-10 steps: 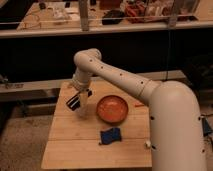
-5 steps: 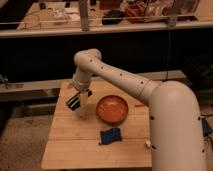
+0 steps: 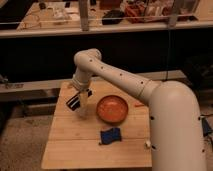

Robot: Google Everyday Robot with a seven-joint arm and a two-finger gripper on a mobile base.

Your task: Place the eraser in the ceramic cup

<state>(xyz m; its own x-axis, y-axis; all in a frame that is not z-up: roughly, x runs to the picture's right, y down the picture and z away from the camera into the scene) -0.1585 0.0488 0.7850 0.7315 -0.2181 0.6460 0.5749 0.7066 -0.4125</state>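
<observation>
My end effector (image 3: 76, 102) hangs over the left part of the tabletop (image 3: 65, 147), arm reaching in from the right and down from the far side. I cannot tell whether it is open, closed or gripping anything; the dark, white-striped head hides that.

Ceramic cup (image 3: 83, 108): pale, narrow, upright as far as I can see, on the tabletop left of the orange bowl (image 3: 112, 109) and apart from it. The end effector sits just at its upper left and overlaps its rim in this view. I cannot say whether they touch.

Eraser: not clearly identified. It may be in the end effector or already in the cup. A small white piece (image 3: 147, 144) lies near the tabletop's near right edge, well apart from the cup, and could be it instead. A blue object (image 3: 110, 135) lies nearer than the bowl.

Progress, as a judgement: I am positioned at the cup, so this looks like the delivery stage. I cannot confirm the eraser is inside. Left to do: release if I am carrying it, then lift away.
</observation>
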